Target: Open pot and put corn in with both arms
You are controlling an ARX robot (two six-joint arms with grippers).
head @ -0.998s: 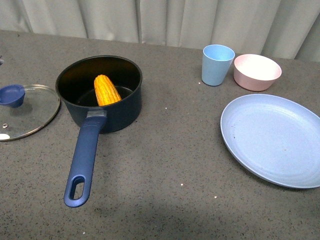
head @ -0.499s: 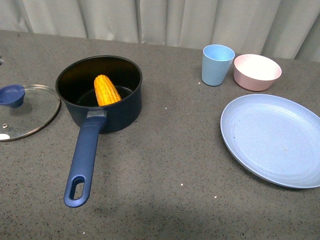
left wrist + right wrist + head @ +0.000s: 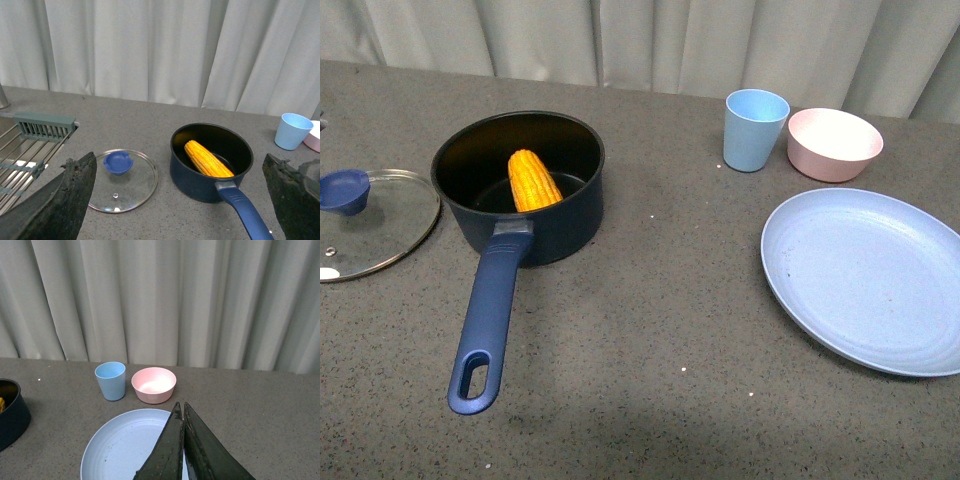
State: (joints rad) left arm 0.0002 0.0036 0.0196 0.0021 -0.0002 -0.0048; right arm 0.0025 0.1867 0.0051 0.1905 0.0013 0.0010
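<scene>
A light blue cup (image 3: 755,129) stands upright on the grey counter (image 3: 650,330), with a pink bowl (image 3: 834,144) just beside it at its 3 o'clock. A wide pale blue plate (image 3: 868,279) lies at the bowl's 6 o'clock, apart from both. At the counter's far edge hang pale pleated curtains (image 3: 650,40). The left wrist view shows a wire rack (image 3: 22,150) with a grey-green bracket.

Light is even and soft in all three views, with faint shadows beside the pot (image 3: 520,190) and plate (image 3: 865,280). The lid (image 3: 370,225) shows slight glare. Focus is sharp; only the close left fingers (image 3: 55,205) blur
</scene>
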